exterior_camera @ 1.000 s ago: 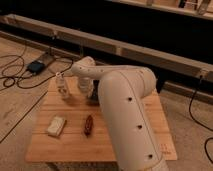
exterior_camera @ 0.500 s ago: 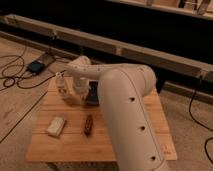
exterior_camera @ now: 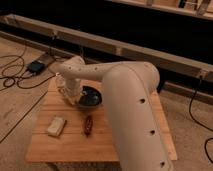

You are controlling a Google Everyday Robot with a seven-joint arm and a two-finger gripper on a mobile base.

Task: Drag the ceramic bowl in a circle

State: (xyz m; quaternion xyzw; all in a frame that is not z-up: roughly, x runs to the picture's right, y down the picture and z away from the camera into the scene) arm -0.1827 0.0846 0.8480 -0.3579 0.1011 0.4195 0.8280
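The ceramic bowl (exterior_camera: pixel 92 97) sits on the far half of the wooden table (exterior_camera: pixel 135 142), partly hidden behind the white arm (exterior_camera: pixel 127 100). Its hollow is dark and glossy; what it holds cannot be told. The gripper (exterior_camera: pixel 70 95) is down at the bowl's left rim, and whether it is parted or clamped on that rim cannot be told. Nearer the camera than the gripper lie a pale block (exterior_camera: pixel 56 126) and, just right of it, a small reddish-brown object (exterior_camera: pixel 88 125), both apart from the bowl.
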